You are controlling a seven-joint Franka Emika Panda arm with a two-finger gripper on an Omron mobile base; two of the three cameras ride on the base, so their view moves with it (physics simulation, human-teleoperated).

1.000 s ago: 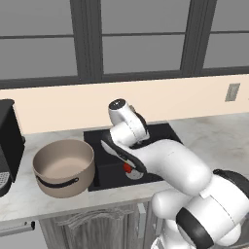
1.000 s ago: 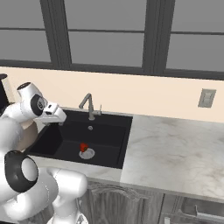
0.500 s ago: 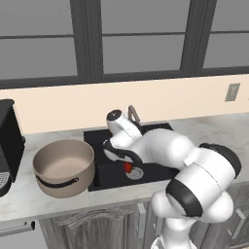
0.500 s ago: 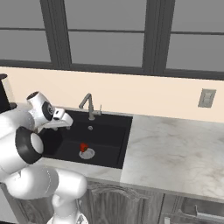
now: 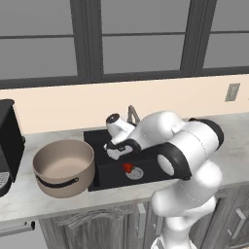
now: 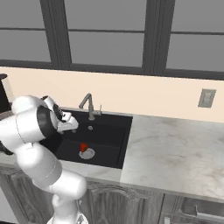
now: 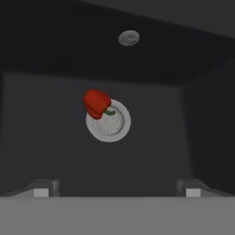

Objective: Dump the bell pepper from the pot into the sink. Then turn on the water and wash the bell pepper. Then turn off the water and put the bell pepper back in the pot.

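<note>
A small red bell pepper (image 7: 96, 103) with a hint of green stem lies on the floor of the rectangular matte black sink (image 5: 104, 170), resting against the edge of the round silver drain (image 7: 110, 124) — partly overlapping its rim in the hand view. From the left base view the bell pepper (image 5: 127, 168) sits near the middle of the basin, toward its front wall; from the right base view it (image 6: 83, 147) lies just beside the drain (image 6: 88, 153).

The white robot arm bends low over the sink, and its hand (image 7: 117, 189) hangs above the basin floor, pointed down at the pepper and the drain. The two light grey fingertips (image 7: 42, 190) stand spread wide at the lower corners of the hand view, with nothing between them — the hand holds no object and is well apart from the pepper.

The large round beige-tan pot (image 5: 64, 168) with a pale interior and dark curved side handles stands upright on the light marble bench (image 6: 175, 153), just beside the sink's left edge as the left base view shows it; its interior looks bare. A slim grey metal faucet (image 6: 88, 105) with an angled spout rises at the back rim of the sink, with no stream showing under it. A black appliance (image 5: 8, 146) stands at the bench's left end, beyond the pot.
</note>
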